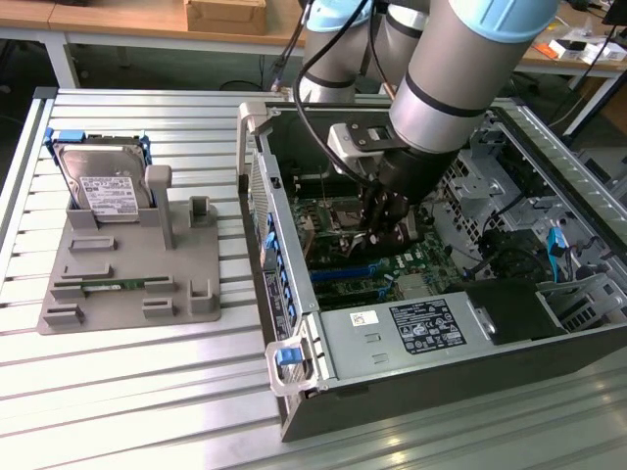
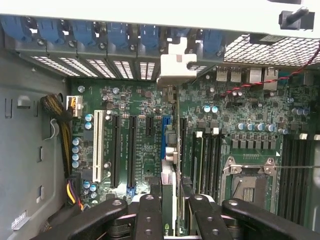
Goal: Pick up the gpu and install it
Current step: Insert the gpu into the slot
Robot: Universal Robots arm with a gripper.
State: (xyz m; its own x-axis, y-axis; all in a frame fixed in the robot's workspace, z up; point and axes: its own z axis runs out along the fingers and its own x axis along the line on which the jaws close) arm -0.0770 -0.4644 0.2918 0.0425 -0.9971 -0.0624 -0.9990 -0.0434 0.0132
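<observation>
At nine o'clock on the slatted counter (image 1: 127, 382) stands a grey holder tray (image 1: 132, 279) with a hard drive (image 1: 103, 186) propped upright in its blue frame and a green memory stick (image 1: 116, 285) lying flat near its front edge. To the right, the open computer case (image 1: 411, 323) holds the arm, reaching down over the motherboard (image 1: 392, 269). The tool (image 1: 389, 223) is clamped on the gpu (image 2: 169, 172), held edge-on between the finger pads (image 2: 150, 210), its silver bracket (image 2: 176, 67) up against the rear slot wall at twelve o'clock in the wrist view. The card looks light and stiff but fragile; gripping the long flat faces mid-length, away from connector and components, seems soundest.
</observation>
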